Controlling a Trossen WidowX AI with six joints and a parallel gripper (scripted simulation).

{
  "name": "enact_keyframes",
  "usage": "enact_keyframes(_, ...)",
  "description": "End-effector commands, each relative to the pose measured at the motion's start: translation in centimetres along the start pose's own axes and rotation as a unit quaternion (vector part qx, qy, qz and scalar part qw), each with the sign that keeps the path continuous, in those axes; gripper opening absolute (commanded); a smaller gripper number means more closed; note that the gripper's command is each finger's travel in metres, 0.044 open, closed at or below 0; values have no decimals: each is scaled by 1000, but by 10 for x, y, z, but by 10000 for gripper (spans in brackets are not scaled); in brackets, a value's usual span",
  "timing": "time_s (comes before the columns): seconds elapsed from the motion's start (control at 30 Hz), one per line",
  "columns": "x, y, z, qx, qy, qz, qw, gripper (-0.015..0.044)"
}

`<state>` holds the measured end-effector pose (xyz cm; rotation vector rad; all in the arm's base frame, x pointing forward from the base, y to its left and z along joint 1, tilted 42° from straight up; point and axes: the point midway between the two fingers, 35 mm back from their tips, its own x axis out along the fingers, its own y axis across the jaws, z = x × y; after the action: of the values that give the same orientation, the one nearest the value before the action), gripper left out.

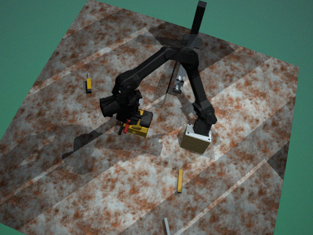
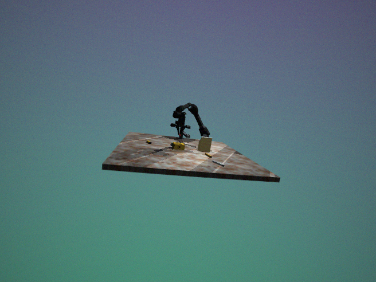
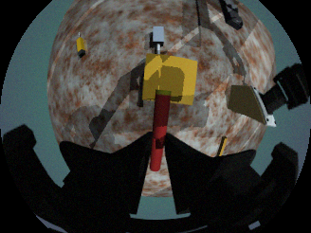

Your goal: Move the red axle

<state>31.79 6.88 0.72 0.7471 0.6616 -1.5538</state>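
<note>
My gripper [image 1: 129, 122] [image 2: 179, 135] [image 3: 158, 135] is shut on the red axle [image 1: 126, 127] [image 2: 179, 134] [image 3: 161, 114], holding it in the air. The axle is clear of the yellow beam [image 1: 141, 131] [image 2: 178, 146] [image 3: 170, 78], and its far end has a yellow-green tip in the wrist view. The beam sits on the table, with a round hole in its side, partly hidden by the gripper in the top view. The grey bracket [image 1: 182, 70] is behind the arm in the top view, with pale V-shaped pieces at its near end; the arm hides part of it.
The arm's pale base box [image 1: 195, 143] [image 2: 204, 144] [image 3: 246, 103] stands right of the beam. A tall black post [image 1: 198, 18] rises at the back. A yellow-and-black piece [image 1: 88, 84] [image 3: 81, 45], a yellow bar [image 1: 179, 180] and a grey bar [image 1: 167, 225] [image 2: 218, 163] lie about.
</note>
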Motion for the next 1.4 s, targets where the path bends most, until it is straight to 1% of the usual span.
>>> enact_keyframes(0.0,-2,0,25,-4,0,-1,1000,0)
enact_keyframes(0.67,-10,-19,135,-5,9,2,1000,0)
enact_keyframes(1.37,-8,-77,228,-3,0,3,1000,0)
